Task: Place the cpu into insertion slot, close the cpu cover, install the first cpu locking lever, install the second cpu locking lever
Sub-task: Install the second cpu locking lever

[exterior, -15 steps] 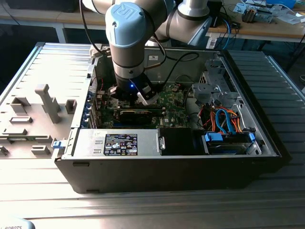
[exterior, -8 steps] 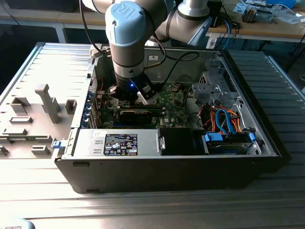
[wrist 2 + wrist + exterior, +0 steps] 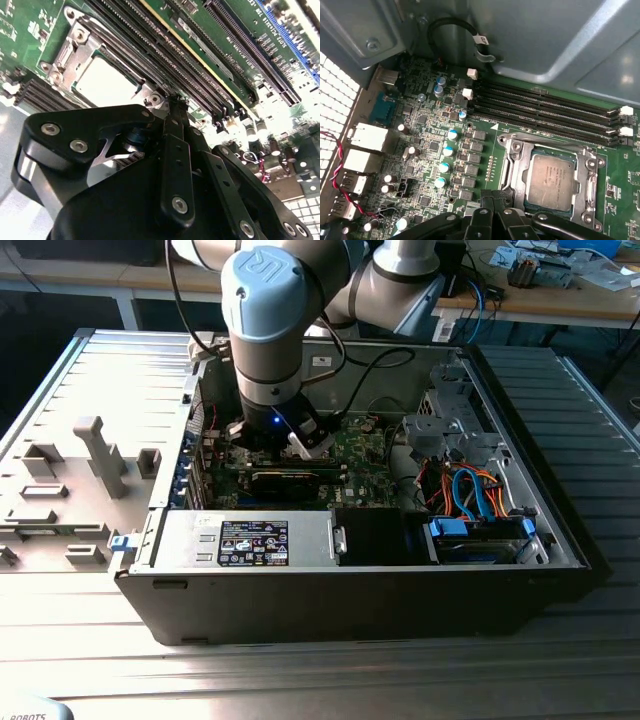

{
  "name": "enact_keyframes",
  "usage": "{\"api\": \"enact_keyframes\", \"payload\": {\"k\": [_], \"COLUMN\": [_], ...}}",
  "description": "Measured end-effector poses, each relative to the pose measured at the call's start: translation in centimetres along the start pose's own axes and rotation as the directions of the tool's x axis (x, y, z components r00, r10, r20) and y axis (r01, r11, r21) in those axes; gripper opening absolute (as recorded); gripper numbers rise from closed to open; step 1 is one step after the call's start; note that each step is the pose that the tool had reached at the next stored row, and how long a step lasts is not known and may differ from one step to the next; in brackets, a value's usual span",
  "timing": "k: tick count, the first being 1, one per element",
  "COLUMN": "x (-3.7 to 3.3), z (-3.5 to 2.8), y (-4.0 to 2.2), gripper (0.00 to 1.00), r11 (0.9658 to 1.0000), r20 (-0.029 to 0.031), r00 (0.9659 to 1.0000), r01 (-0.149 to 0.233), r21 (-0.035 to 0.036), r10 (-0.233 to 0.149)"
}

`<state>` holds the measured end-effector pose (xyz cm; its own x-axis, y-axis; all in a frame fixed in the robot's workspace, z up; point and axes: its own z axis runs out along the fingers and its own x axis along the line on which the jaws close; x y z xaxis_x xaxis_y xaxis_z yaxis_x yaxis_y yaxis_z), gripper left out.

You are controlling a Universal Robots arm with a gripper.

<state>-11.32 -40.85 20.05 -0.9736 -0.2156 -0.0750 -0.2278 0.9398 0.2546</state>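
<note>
The chip (image 3: 551, 181) is sitting in its socket (image 3: 512, 172) with the cover (image 3: 586, 172) lying over its edges. Memory slots (image 3: 545, 107) are running just beside the socket. The jaws (image 3: 176, 107), seemingly pressed together, are hovering at the socket's edge, hiding part of it.

One robot arm (image 3: 265, 330) reaches into one open computer case (image 3: 350, 590). Inside sit one chip (image 3: 553, 178) under one metal cover (image 3: 512, 165), and four long memory slots (image 3: 545, 107) alongside.

Exterior view high, far — wrist views close.
</note>
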Motion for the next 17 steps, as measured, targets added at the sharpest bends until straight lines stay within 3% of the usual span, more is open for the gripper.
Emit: {"api": "enact_keyframes", "payload": {"k": [11,15,16,17], "x": [0.08,-0.04,-0.19,-0.52], "z": [0.34,-0.51,-0.56,-0.56], "y": [0.17,0.42,0.44,0.38], "gripper": [0.11,0.11,0.11,0.11], "r11": [1.0000,1.0000,1.0000,0.9997], "r20": [0.0000,-0.0008,-0.0022,-0.0076], "r00": [1.0000,1.0000,1.0000,1.0000], "r01": [0.000,0.000,-0.001,-0.001], "r21": [0.0004,0.0039,0.0098,0.0252], "r10": [0.000,0.000,0.001,0.001]}}
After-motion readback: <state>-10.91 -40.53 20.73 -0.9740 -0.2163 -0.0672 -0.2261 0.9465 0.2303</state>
